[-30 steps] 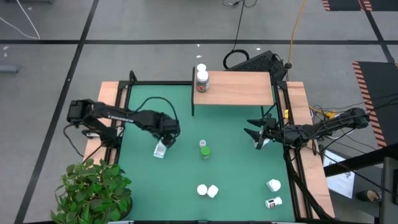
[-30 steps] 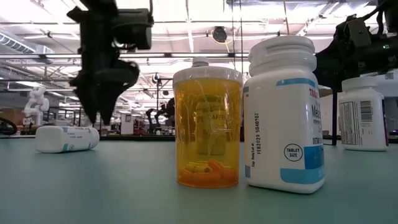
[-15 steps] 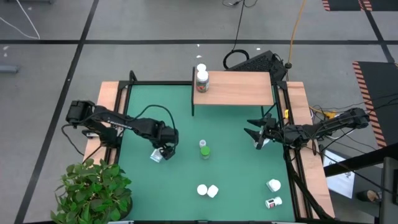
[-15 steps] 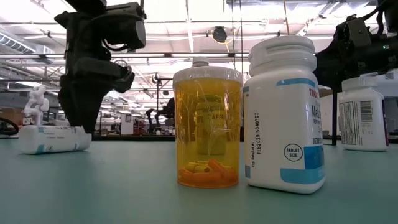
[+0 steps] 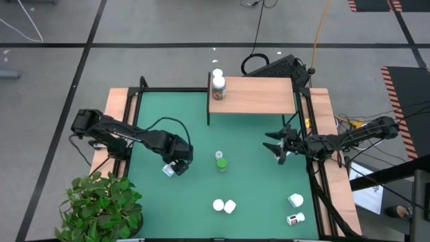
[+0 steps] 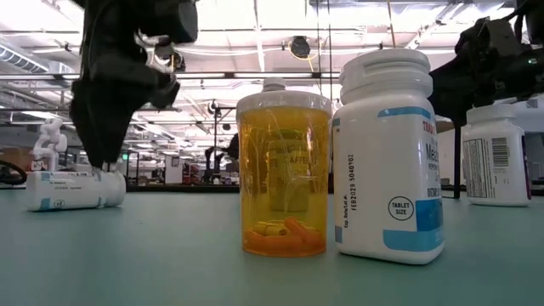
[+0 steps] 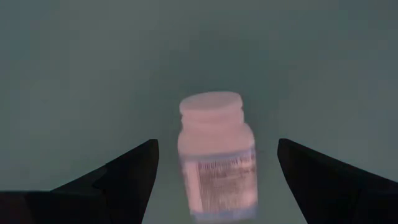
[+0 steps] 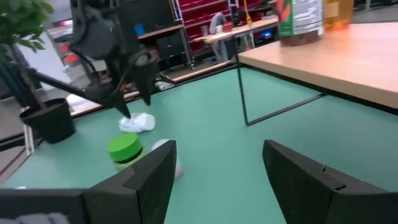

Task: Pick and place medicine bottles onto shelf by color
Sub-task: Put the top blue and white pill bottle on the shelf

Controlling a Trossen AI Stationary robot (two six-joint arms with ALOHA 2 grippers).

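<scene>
Between open left pincer (image 7: pixel 214 171) fingers: white bottle (image 7: pixel 217 158), lying flat.

Two dark jointed arms trailing black cables, with tapered black fingers (image 7: pixel 124 180).

My left wrist view blurs the lying bottle (image 7: pixel 217 158), its label unreadable. The shelf (image 8: pixel 336 59) runs off frame; labels look too small overhead.
</scene>
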